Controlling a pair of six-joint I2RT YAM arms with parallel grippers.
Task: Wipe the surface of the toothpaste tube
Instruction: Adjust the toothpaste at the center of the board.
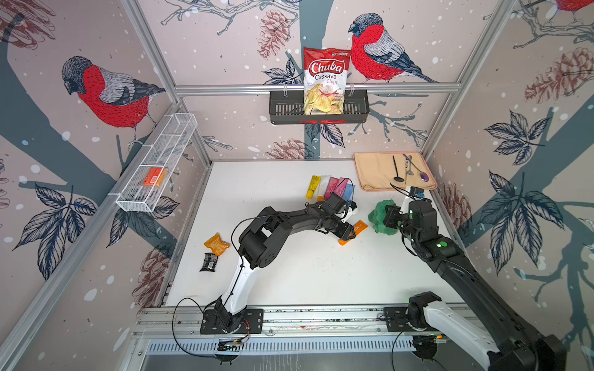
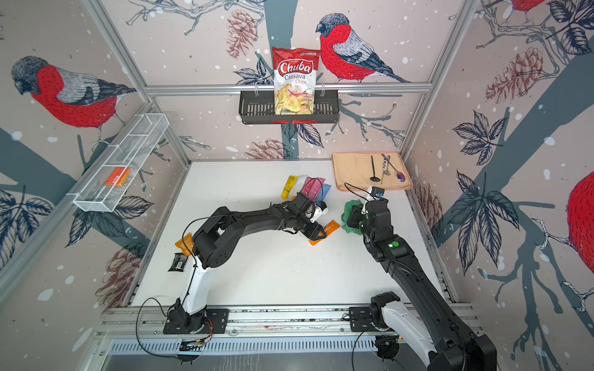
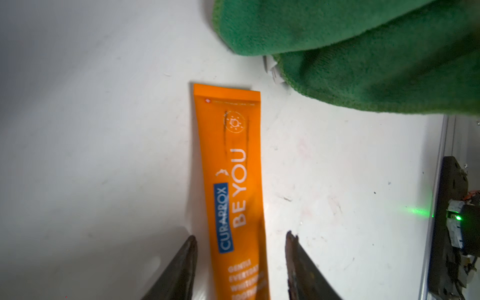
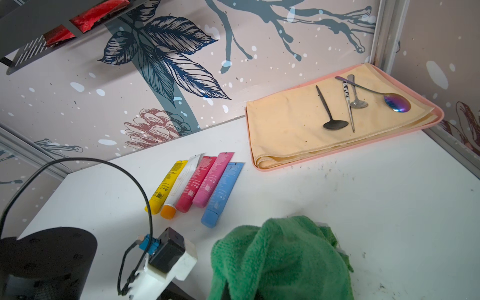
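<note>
Grip comes first. The orange toothpaste tube (image 3: 231, 181) lies flat on the worktop (image 1: 289, 273), at about 3 o'clock from its centre. In both top views its crimped end points toward 2 o'clock and its cap toward 8 o'clock.

Our left end effector (image 3: 240, 236) straddles the tube around its middle. Its fingers (image 3: 187, 259) are spread, with bare worktop showing on each side, so nothing is pinched yet. We judge the step in hand to be pinning the tube so the cloth can rub it. We would close squarely across the width, with only enough squeeze to stop it sliding. A hard pinch could buckle the soft body or push paste toward the cap.

Our right end effector (image 1: 387, 220) is pressed together on the bunched green cloth (image 4: 280, 259). The cloth hangs at 2 o'clock from the crimped end, near it but apart.

The left wrist view shows dark streaks (image 3: 226, 135) beside the sun emblem (image 3: 235, 122). We would bring the cloth down there and stroke along the tube toward 2 o'clock, away from the held part.

A row of five other tubes (image 4: 197, 184) lies at 11 o'clock; we would steer clear of it.
</note>
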